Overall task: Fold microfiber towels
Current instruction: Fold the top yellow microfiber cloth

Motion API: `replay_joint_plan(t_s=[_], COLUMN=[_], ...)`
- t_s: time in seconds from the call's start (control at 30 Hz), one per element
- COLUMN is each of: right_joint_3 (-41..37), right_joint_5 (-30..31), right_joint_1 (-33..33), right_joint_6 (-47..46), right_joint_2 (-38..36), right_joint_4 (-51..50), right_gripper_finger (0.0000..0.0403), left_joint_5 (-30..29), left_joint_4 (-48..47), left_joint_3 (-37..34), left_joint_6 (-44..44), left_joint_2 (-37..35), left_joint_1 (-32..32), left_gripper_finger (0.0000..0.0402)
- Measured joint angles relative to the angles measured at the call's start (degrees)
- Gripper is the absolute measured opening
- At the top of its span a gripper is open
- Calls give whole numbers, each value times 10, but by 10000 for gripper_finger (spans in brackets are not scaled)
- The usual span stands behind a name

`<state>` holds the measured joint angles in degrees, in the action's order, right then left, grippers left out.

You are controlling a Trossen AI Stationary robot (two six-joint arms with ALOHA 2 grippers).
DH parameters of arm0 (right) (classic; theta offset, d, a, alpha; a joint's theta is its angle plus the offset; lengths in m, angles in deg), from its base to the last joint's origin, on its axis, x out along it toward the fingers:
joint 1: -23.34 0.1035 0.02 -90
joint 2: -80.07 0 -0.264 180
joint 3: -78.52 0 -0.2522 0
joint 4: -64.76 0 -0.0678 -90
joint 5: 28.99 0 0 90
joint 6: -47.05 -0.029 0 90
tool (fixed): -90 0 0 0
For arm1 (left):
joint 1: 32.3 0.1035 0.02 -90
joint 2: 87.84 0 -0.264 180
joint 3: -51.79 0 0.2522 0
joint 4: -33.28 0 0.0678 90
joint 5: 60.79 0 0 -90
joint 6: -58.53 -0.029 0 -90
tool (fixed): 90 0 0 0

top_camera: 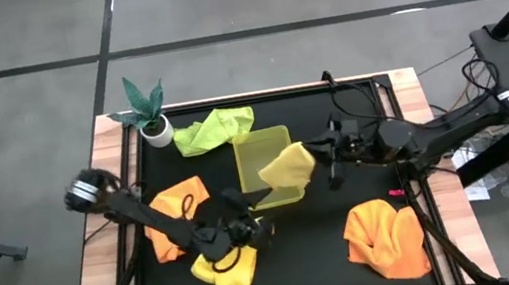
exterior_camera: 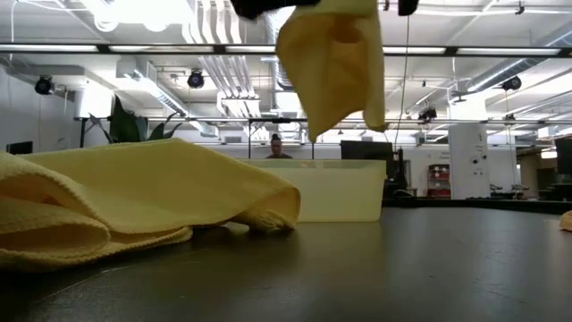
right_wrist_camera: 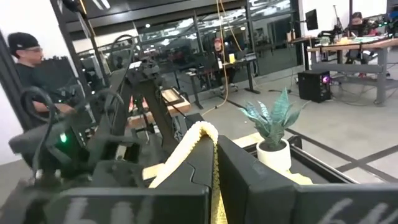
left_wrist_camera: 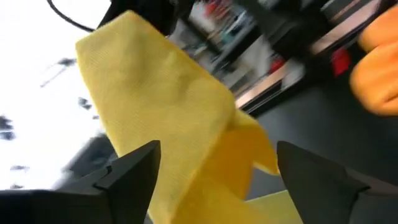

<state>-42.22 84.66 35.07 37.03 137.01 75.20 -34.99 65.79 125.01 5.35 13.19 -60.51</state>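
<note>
No towel looks folded yet: the right tool (top_camera: 330, 159) pinches a hanging yellow towel (top_camera: 288, 167), the left tool (top_camera: 247, 226) is spread.

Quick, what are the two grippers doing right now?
Left gripper: open, holding nothing, with a yellow towel hanging in front of it.
Right gripper: shut on that yellow towel, lifting it over the tray.

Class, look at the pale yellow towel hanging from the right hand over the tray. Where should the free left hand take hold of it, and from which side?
Probably the lowest free corner of the hanging pale yellow towel, approached from below and from the left arm's side. The right hand pinches its top edge, so the cloth drapes down to a point above the tray. The left hand stands open nearby, beside a second yellow towel.
</note>
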Motion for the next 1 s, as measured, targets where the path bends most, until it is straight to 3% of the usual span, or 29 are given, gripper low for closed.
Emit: replay_joint_plan(t_s=[0.1, 0.3, 0.53, 0.73, 0.87, 1.0], right_joint_3=[22, 60, 81, 81, 81, 80], right_joint_5=[2, 3, 4, 7, 20, 25], right_joint_1=[0, 0, 0, 0, 0, 0], right_joint_6=[0, 0, -5, -11, -12, -14], right_joint_2=[27, 60, 78, 82, 84, 84], right_joint_4=[0, -22, -49, -47, -51, -61], right_gripper_finger=[8, 8, 8, 8, 8, 8], left_joint_5=[-52, -77, -70, -29, -20, -18], left_joint_4=[109, 247, 298, 302, 298, 301], left_joint_3=[0, 2, 7, 9, 15, 22], left_joint_6=[-106, -236, -236, -189, -177, -177], left_joint_2=[43, 108, 113, 98, 98, 98], left_joint_1=[19, 51, 53, 53, 52, 47], left_gripper_finger=[306, 306, 305, 280, 221, 94])
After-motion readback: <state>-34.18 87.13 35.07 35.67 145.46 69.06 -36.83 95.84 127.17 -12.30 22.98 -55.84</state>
